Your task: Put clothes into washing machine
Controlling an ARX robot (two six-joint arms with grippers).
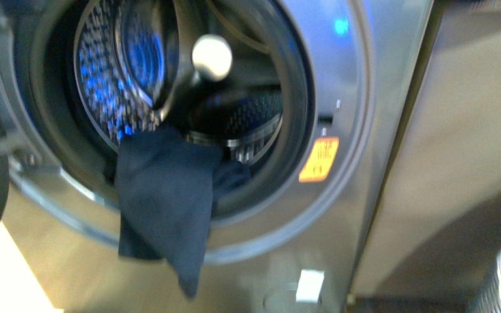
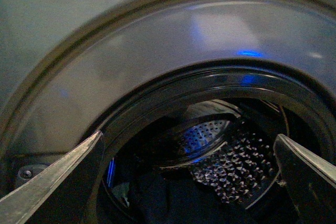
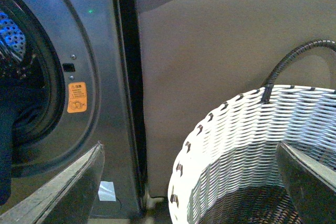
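The washing machine is a silver-grey front-loader with a smooth metallic face, and its big round opening is ringed by a black rubber seal. Inside, the shiny steel drum is dotted with small holes that catch blue light. A dark navy garment of soft, limp fabric hangs halfway out: its upper part lies inside the opening, draped over the lower edge of the seal, and the rest hangs down the front panel to a pointed corner. An orange-yellow sticker sits on the rim to the right of the opening, and a small white label is stuck lower on the panel. In the left wrist view, the left gripper faces the drum with its tapered metal fingers spread wide and nothing between them. The right gripper is likewise released and empty, hovering over a white woven basket beside a plain flat brown panel.
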